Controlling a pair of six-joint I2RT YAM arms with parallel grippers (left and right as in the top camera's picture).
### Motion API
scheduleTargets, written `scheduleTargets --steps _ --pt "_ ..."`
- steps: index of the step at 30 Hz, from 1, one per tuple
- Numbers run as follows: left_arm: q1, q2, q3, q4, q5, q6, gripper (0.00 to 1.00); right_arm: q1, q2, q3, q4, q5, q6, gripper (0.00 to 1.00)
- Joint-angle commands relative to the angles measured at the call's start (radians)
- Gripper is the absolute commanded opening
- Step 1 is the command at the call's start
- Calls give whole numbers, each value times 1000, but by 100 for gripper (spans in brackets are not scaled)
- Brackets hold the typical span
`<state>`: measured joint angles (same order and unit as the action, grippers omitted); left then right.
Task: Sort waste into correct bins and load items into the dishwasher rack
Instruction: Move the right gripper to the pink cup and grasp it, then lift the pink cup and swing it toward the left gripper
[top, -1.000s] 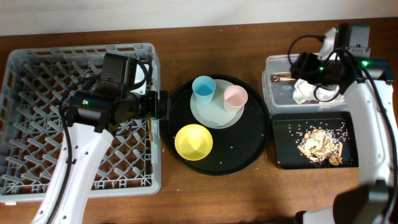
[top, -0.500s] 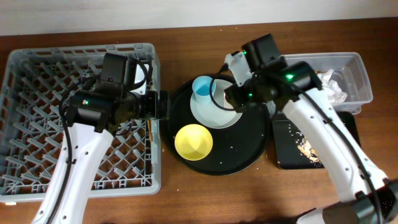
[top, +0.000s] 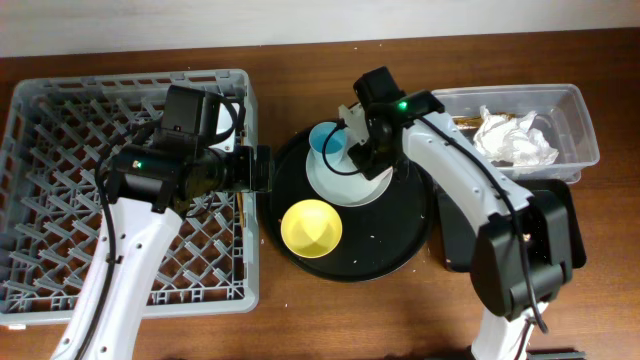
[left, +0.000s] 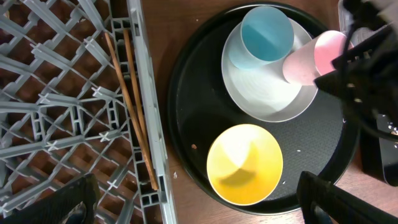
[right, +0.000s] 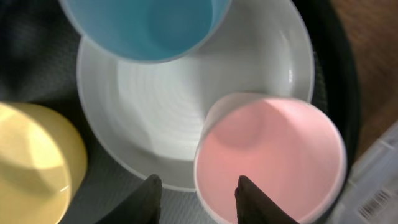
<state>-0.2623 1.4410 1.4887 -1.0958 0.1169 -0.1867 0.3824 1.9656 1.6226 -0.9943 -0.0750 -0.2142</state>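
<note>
Right gripper (right: 198, 194) hangs over the pale round plate (right: 155, 106) with its fingers spread. They straddle the rim of the pink cup (right: 273, 155): 1 finger above the cup's inside, 1 outside it over the plate. Cannot tell whether either touches.

Pink cup stands mouth up on the plate. Blue cup (right: 146, 25) is just beside it, on the same plate. Yellow bowl (top: 311, 227) sits off the plate on the round black tray (top: 390, 245), mouth up.

Left gripper (left: 196, 193) is spread wide and holds nothing, above the right edge of the grey rack (top: 120, 80). 2 chopsticks (left: 132, 106) lie inside the rack along that wall.

Clear tub (top: 588, 120), far right on the counter (top: 330, 320), holds the crumpled napkin (top: 512, 140). Shallow black tray (top: 566, 225) lies just beside the tub, mostly under the right arm.
</note>
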Motion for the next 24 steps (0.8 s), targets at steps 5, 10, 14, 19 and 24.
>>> scheduleTargets --steps 5,10,14,19,24 --pt "-3 0 12 2 10 2 99 3 38 -10 9 9 -18 20" --pt "-3 0 12 2 10 2 99 3 39 -11 -7 9 -18 20" --pt "-3 0 12 2 10 2 99 3 39 -18 -5 9 -18 21" --pt "-3 0 12 2 11 2 99 3 39 -25 -3 9 -18 19" --pt "-3 0 12 2 10 2 99 3 39 -26 -4 9 -18 4"
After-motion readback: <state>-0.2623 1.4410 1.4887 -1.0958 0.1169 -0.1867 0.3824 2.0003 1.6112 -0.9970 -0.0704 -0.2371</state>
